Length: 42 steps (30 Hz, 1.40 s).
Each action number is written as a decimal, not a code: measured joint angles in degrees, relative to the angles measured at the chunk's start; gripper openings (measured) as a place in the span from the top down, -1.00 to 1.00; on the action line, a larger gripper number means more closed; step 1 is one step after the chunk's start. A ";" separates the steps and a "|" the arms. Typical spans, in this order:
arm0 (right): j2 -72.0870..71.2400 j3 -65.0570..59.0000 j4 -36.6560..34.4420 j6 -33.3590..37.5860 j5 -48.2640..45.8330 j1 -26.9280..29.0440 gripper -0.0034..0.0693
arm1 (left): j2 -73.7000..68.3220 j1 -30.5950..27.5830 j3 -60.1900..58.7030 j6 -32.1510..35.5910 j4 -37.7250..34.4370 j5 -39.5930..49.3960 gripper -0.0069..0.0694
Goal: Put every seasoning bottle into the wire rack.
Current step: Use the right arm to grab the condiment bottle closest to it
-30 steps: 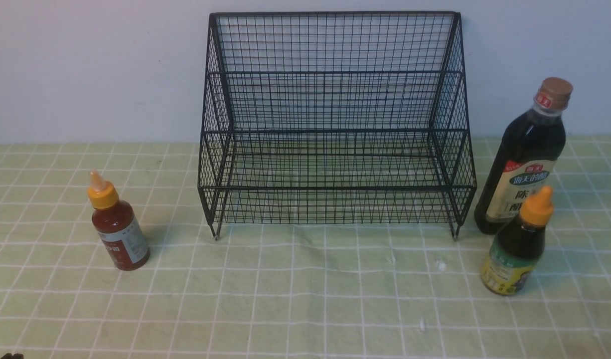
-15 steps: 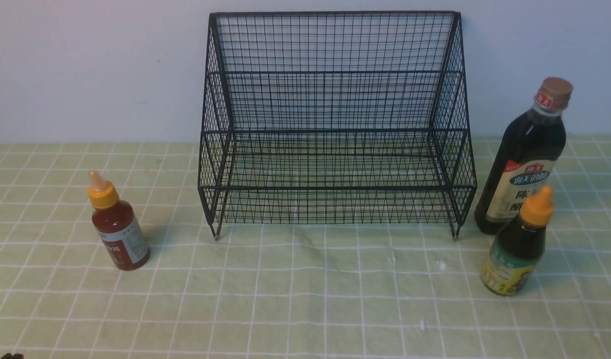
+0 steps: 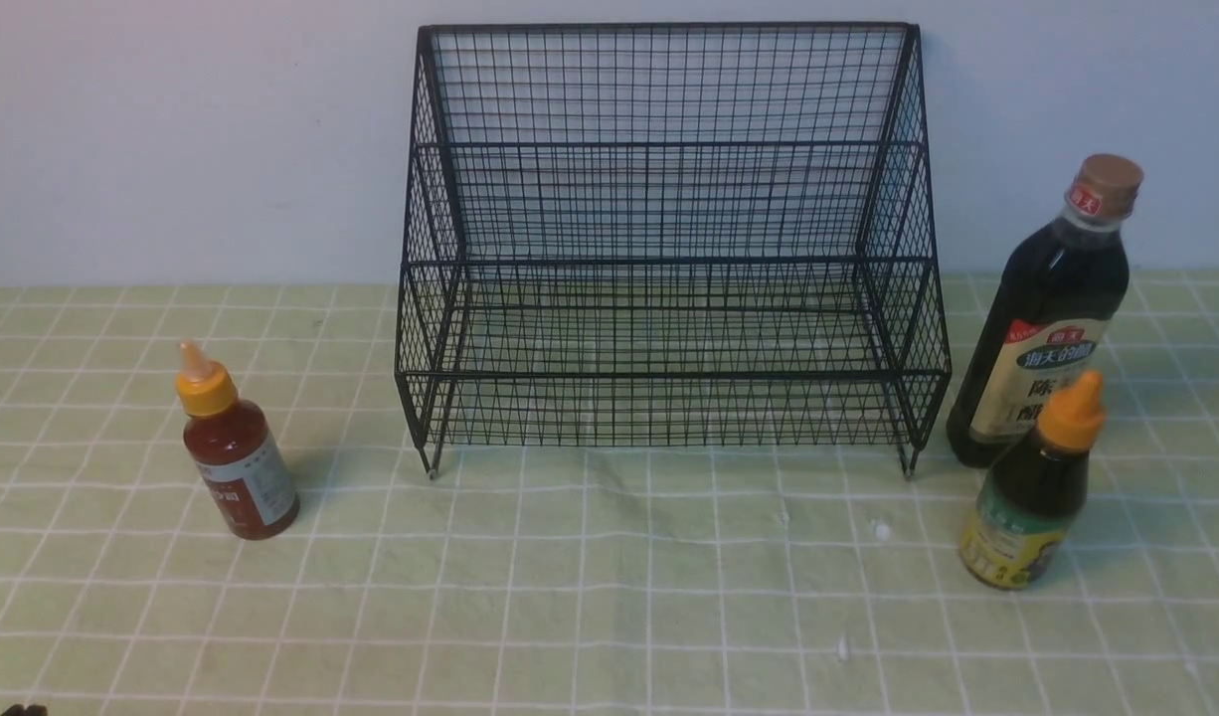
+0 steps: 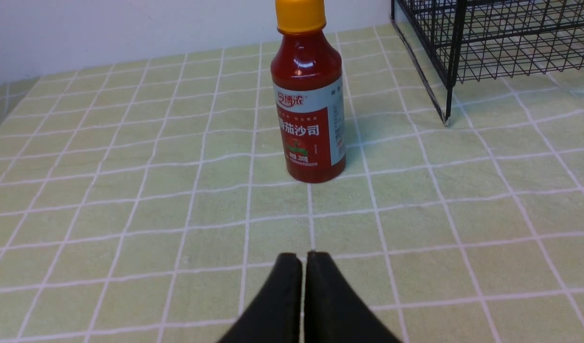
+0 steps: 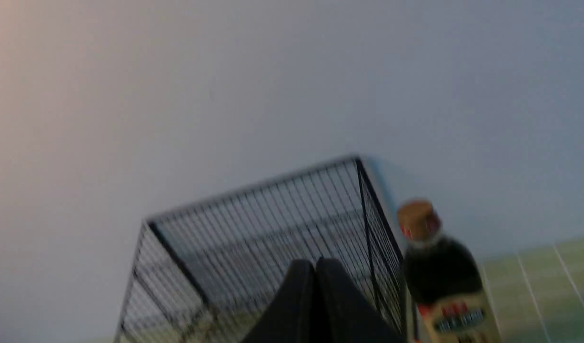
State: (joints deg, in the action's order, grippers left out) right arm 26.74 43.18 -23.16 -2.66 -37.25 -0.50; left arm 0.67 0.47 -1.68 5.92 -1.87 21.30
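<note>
The black wire rack [image 3: 669,249] stands empty against the back wall. On the cloth to its left is the red-brown seasoning bottle [image 3: 234,452] with a yellow cap, upright. Right of the rack stand the tall dark bottle [image 3: 1052,308] with a tan cap and, in front of it, the small dark bottle [image 3: 1032,487] with an orange cap. In the left wrist view my left gripper [image 4: 303,256] is shut and empty, low over the cloth, a short way from the red-brown bottle [image 4: 309,100]. My right gripper [image 5: 316,262] is shut and empty, raised, facing the rack [image 5: 273,224] and the tall bottle [image 5: 439,276].
A green checked cloth [image 3: 609,597] covers the table, with a plain wall behind. A small dark part of the left arm [image 3: 23,710] shows at the front view's bottom left corner. The right wrist view is blurred.
</note>
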 joint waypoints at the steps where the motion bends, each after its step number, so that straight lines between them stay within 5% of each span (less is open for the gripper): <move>1: 4.19 3.55 0.51 1.04 -5.42 0.00 0.95 | 0.00 0.00 0.00 0.00 0.00 0.00 0.83; 6: 22.91 17.75 2.78 4.02 -24.36 0.00 0.92 | 0.00 0.00 0.00 0.00 0.00 0.00 0.83; 10: 35.22 24.53 4.89 5.45 -30.05 0.00 0.74 | 0.00 0.00 0.00 0.00 0.00 0.00 0.83; 18: 49.50 29.08 10.16 8.28 -31.55 -3.19 0.10 | 0.00 0.00 0.00 0.00 0.00 0.00 0.83; 23: 54.40 29.08 18.60 4.02 -27.16 -7.97 -0.37 | 0.00 0.00 0.00 0.00 0.00 0.00 0.83; 27: 57.55 29.15 22.84 0.77 -25.27 -9.65 -0.55 | 0.00 0.00 0.00 0.00 0.00 0.00 0.83; 42: 65.97 29.15 23.72 -1.14 -25.04 -9.79 -0.49 | 0.00 0.00 0.00 0.00 0.00 0.05 0.83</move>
State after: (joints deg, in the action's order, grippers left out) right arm 92.71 72.33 0.55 -3.80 -62.29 -10.30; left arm 0.67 0.47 -1.68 5.92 -1.87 21.35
